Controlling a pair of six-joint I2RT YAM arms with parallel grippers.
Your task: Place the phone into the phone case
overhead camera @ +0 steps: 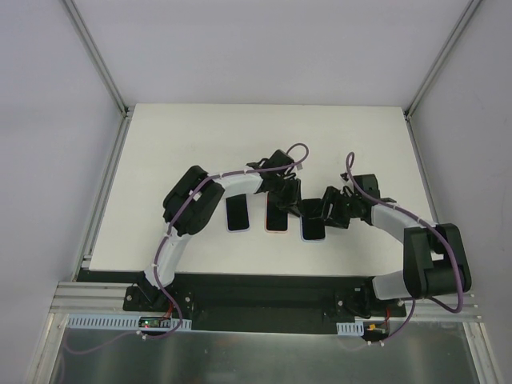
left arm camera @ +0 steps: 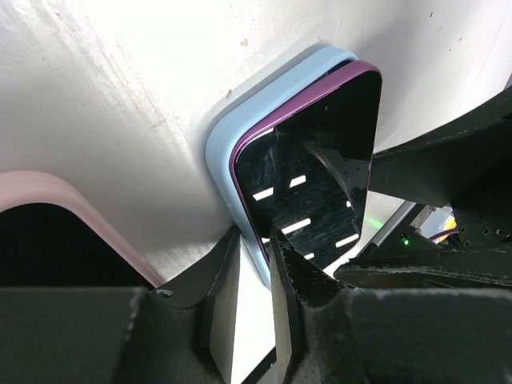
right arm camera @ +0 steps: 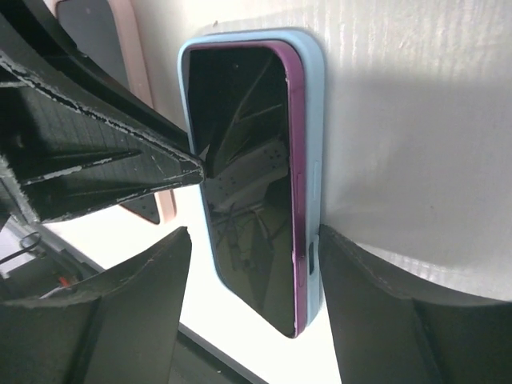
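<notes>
White table; my right gripper gapes astride the purple phone in its blue case; left gripper narrowed at the case's left side, and I can't tell whether it grips.

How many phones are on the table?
3, in a row: a pale-rimmed one on the left, a pink-rimmed one in the middle, a purple one in a light blue case on the right. Others may be hidden.

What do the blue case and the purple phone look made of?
The case: probably soft silicone or rubbery plastic; matte pale blue, rounded rim, no glare. The phone: glossy glass front, showing sharp reflections; its purple frame looks like satin metal or plastic, unclear which.
</notes>
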